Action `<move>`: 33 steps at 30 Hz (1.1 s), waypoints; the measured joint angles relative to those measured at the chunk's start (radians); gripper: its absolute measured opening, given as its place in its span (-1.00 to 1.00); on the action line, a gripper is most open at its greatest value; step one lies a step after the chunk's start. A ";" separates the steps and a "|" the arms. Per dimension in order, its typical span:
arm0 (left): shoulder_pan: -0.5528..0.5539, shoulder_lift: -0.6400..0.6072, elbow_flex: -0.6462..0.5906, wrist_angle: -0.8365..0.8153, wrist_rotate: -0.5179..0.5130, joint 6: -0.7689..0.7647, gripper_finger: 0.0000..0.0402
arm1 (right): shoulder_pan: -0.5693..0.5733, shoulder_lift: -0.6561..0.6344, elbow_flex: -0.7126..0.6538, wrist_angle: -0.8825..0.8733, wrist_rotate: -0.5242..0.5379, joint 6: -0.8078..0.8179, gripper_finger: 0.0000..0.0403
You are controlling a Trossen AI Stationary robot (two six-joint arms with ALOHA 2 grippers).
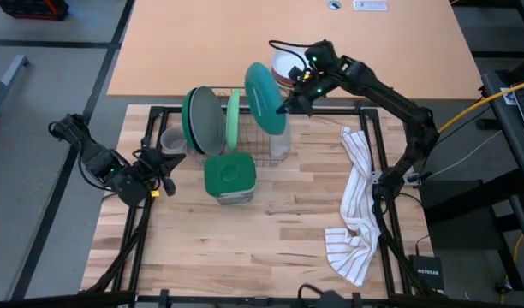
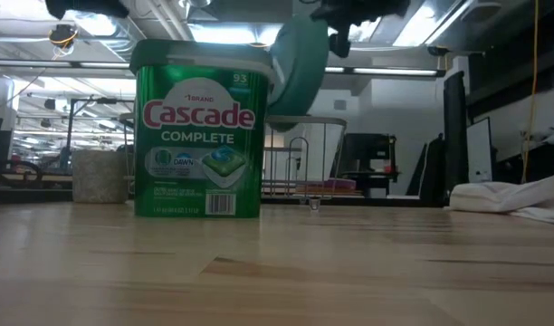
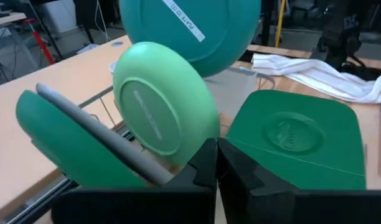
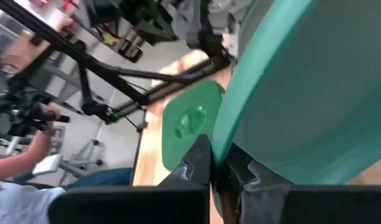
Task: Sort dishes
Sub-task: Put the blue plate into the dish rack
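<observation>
High view | round teal plastic plate (image 1: 265, 97) held tilted on edge at upper centre of frame, above the wire dish rack (image 1: 260, 147) | right gripper (image 1: 289, 104) pinched shut on its rim | likely light, stiff, slick; rim grip suits | left gripper (image 1: 166, 168) waits at left, fingers together, holding nothing.

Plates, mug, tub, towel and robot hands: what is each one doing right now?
Teal plate: held tilted above the rack by the right hand.
Light green plate: on edge in the rack.
Grey plate: on edge in the rack.
Dark green plate: on edge in the rack.
Mug: upright on the table.
Tub: lid closed.
Towel: crumpled.
Left hand: shut, holding nothing.
</observation>
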 joint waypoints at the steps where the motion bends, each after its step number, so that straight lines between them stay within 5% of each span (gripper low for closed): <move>1: 0.000 -0.015 -0.010 0.001 0.000 0.000 -0.99 | -0.012 0.000 -0.028 0.051 -0.025 0.004 -0.97; 15: 0.000 -0.144 -0.047 0.004 -0.024 -0.034 -0.99 | -0.095 -0.003 -0.144 0.164 -0.104 0.030 -0.97; 23: 0.001 -0.144 -0.046 0.005 -0.024 -0.009 -0.99 | -0.096 -0.011 -0.170 0.152 -0.271 0.018 -0.97; 33: 0.001 -0.167 -0.046 0.003 0.002 0.020 -0.99 | -0.158 -0.195 -0.169 0.063 -0.317 -0.130 -0.97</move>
